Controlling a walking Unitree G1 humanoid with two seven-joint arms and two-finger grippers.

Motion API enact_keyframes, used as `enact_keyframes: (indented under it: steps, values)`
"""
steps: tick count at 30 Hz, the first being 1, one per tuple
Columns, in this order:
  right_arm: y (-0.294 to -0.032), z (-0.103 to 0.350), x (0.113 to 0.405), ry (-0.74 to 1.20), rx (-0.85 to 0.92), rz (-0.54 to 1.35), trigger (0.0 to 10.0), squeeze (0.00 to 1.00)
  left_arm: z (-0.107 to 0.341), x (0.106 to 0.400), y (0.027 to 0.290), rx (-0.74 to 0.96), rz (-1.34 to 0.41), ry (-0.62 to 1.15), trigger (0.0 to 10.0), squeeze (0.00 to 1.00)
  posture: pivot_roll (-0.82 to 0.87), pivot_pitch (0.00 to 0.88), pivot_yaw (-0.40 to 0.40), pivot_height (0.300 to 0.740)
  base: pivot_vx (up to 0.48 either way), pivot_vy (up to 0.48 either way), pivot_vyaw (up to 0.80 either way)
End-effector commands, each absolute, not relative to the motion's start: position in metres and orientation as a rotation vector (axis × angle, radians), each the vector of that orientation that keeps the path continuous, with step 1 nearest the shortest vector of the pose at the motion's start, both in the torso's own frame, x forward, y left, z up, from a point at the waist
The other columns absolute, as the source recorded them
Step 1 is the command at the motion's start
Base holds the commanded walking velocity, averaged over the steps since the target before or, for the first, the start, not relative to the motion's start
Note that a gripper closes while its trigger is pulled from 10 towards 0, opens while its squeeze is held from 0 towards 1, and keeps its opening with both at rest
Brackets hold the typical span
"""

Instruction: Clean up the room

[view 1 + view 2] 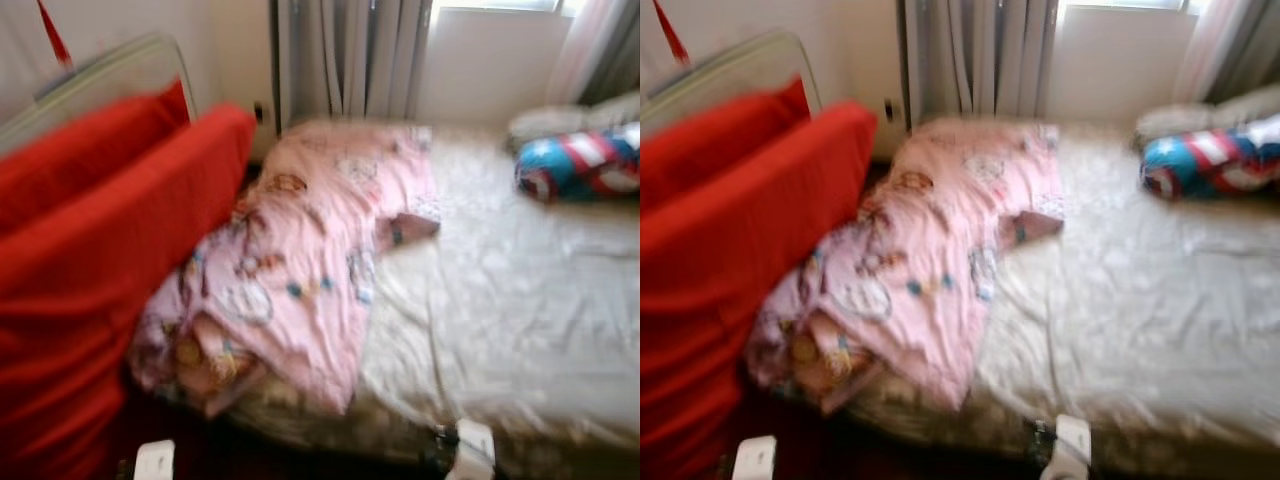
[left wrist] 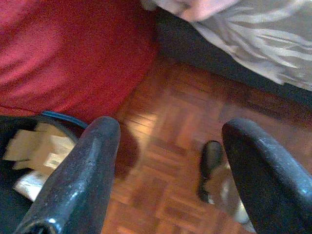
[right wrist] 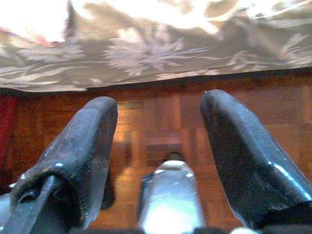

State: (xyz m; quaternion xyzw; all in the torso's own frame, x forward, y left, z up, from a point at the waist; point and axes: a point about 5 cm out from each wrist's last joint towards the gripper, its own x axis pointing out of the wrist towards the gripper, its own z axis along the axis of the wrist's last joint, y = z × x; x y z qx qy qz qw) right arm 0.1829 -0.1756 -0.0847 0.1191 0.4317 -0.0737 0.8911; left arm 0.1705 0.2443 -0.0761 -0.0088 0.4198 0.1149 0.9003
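A crumpled pink cartoon-print blanket (image 1: 310, 260) lies across the left half of the bed, one corner hanging over the near edge. The beige sheet (image 1: 500, 300) is wrinkled. A blue, red and white shield-print pillow (image 1: 580, 165) rests at the far right of the bed. Both arms hang low in front of the bed. My left gripper (image 2: 168, 180) is open over the parquet floor (image 2: 170, 122) beside the red cloth. My right gripper (image 3: 158, 146) is open above the floor, just under the bed's patterned side (image 3: 146, 48).
Big red cushions (image 1: 90, 260) lean at the left, close against the bed. A dark bin with paper scraps (image 2: 29, 156) stands on the floor by the left gripper. Grey curtains (image 1: 350, 55) and a window lie behind the bed. The head views are blurred.
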Motion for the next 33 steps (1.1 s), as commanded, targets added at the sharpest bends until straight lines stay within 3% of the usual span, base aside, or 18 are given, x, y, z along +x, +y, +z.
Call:
enact_keyframes:
  steps: [1, 19, 26, 33]
  values:
    - [-0.1847, -0.0872, 0.1758, 0.917, 0.229, -0.173, 10.0, 0.00, -0.0785, 0.1691, 0.2386, -0.017, 0.224, 0.881, 10.0, 0.00, 0.01, 0.019, 0.011, 0.740, 0.000, 0.000, 0.00]
    - [-0.1843, -0.0862, 0.1776, 0.914, 0.196, -0.135, 10.0, 0.00, -0.0792, 0.1685, 0.2360, -0.055, 0.218, 0.874, 10.0, 0.00, 0.01, 0.020, 0.011, 0.740, 0.000, 0.000, 0.04]
    - [-0.1841, -0.0863, 0.1775, 0.915, 0.205, -0.139, 10.0, 0.00, -0.0793, 0.1685, 0.2355, -0.057, 0.215, 0.874, 10.0, 0.00, 0.01, 0.020, 0.009, 0.740, 0.284, 0.000, 0.80]
    - [-0.1841, -0.0863, 0.1774, 0.917, 0.201, -0.129, 10.0, 0.00, -0.0794, 0.1680, 0.2357, -0.061, 0.214, 0.874, 10.0, 0.00, 0.01, 0.022, 0.008, 0.740, 0.326, 0.000, 0.00]
